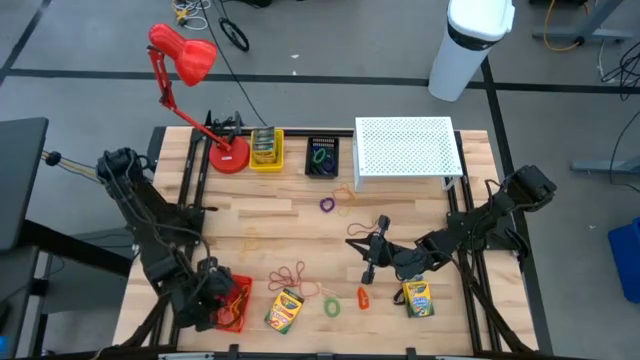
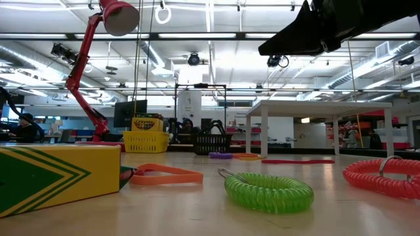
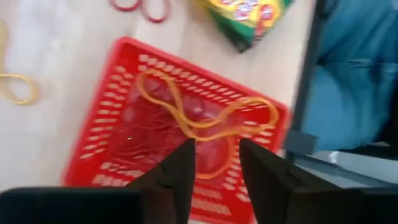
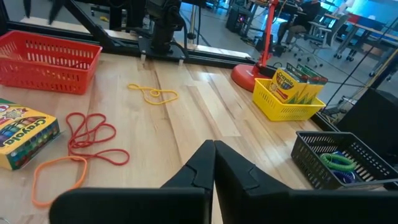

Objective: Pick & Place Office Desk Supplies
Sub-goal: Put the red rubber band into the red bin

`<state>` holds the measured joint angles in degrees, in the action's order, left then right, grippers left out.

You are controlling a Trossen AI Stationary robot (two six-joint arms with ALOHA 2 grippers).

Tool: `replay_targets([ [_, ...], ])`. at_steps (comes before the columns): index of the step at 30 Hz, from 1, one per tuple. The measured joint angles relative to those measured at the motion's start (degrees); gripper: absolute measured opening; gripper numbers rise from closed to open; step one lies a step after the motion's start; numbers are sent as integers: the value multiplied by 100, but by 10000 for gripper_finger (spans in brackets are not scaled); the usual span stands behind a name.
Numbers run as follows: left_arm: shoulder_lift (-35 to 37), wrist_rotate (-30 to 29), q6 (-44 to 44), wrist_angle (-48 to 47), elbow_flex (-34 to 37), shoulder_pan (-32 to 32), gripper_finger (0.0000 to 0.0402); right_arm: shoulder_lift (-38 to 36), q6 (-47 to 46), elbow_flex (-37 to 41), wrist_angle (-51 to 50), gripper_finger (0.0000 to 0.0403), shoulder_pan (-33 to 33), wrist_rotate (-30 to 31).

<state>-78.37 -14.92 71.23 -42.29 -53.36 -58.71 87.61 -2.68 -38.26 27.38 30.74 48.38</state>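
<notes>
My left hand [image 3: 214, 168] hangs over the red basket [image 3: 118, 74], fingers apart; a limp, featherweight rubber band [image 3: 205, 121] lies inside it. Right hand [image 4: 213, 163] pinched together, empty. For floppy bands, I'd pinch one strand.

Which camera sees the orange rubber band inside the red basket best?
The left wrist view: the thin orange rubber band fills it, lying in the red plastic basket. The high view shows it tiny; the right wrist and low views don't.

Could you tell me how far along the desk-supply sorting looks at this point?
Partly done. Crayon boxes sit in the yellow bin, a green coil in the black bin. The left gripper is open over the red basket, with an orange rubber band inside. Two crayon boxes, red rubber bands and small loops remain.
</notes>
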Motion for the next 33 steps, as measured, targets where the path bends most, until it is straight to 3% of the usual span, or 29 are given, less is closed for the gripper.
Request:
replay_targets([
  [5,0,-75,-493,-581,0,342,162,2,8,0,0,10,0,0],
  [9,0,-283,-1468,-679,0,764,156,2,4,0,-2,7,-2,0],
  [15,-3,-357,-3699,328,0,1680,99,2,-2,2,-3,15,-2,-279],
  [23,-612,574,-5960,1661,0,2812,8,2,-2,2,-48,6,-2,-406],
  [27,-1189,884,-6335,2260,0,3196,18,2,-2,2,-76,9,-2,-407],
  [33,-1868,1136,-6477,2602,0,3455,86,2,-2,4,-137,15,-2,-448],
])
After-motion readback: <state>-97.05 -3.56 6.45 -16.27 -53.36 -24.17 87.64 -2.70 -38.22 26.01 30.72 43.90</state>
